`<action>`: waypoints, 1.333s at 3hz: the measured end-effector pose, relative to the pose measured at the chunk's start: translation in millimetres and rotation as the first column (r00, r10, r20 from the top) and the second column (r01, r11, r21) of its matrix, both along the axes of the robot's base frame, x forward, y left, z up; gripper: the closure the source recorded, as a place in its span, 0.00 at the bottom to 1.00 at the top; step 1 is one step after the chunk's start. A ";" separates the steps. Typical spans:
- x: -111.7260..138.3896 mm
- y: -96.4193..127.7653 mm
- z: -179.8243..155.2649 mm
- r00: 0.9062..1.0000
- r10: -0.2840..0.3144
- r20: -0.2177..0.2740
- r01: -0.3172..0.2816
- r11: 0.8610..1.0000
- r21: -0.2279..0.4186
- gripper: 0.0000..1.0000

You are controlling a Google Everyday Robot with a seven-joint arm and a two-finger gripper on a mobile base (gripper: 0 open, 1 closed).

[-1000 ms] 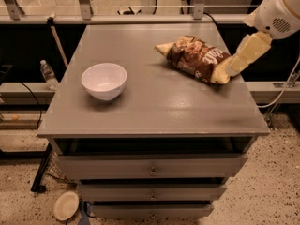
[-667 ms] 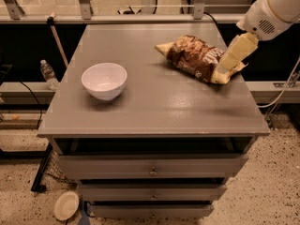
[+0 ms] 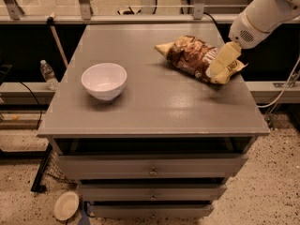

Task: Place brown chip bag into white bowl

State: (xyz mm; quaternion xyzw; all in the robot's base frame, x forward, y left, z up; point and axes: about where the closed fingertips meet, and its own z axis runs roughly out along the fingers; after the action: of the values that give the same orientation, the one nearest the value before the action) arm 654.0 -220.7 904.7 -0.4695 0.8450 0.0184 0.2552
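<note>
The brown chip bag (image 3: 190, 57) lies well right of the white bowl (image 3: 104, 80). The gripper (image 3: 220, 67) is at the bag's end farthest from the bowl; its grip I cannot tell.

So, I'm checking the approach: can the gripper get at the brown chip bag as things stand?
Probably yes. The gripper is right at the right end of the brown chip bag, nothing lies between them, and the white bowl sits far off across the cabinet top.

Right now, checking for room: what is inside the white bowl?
Nothing shows inside the white bowl; the rim hides its near inner wall. The gripper is at the brown chip bag.
</note>
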 end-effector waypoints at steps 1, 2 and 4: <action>10.1 2.5 -17.4 1.000 -0.011 -0.026 0.011 1.000 0.002 0.15; 17.8 7.6 -28.2 0.999 -0.007 -0.036 0.007 1.000 0.008 0.38; 23.2 23.0 -22.8 0.999 0.042 -0.004 -0.042 0.999 0.017 0.87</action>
State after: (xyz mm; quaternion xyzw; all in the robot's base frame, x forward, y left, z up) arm 677.2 -197.7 881.9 -0.4851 0.8353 0.0320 0.2569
